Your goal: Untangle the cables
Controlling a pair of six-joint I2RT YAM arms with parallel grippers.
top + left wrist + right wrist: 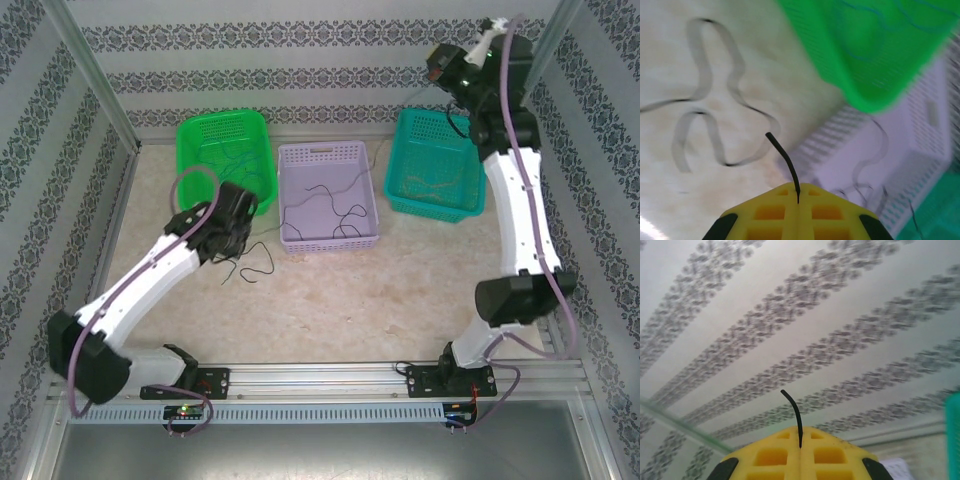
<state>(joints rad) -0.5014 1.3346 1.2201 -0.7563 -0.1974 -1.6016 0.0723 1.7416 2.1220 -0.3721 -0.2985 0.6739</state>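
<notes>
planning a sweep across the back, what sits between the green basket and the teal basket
The lilac basket, with thin black cables in it, seen from the top external view.

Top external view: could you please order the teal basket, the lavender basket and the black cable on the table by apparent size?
Largest: teal basket and lavender basket, which look alike, so unranked.
Smallest: black cable.

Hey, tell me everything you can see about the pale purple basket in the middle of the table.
The pale purple basket is a rectangular plastic tub with slotted walls and a handle cutout in its far wall. It sits upright on the table, between the green basket and the teal basket, close beside the green one. Thin black cables lie curled on its floor.
</notes>
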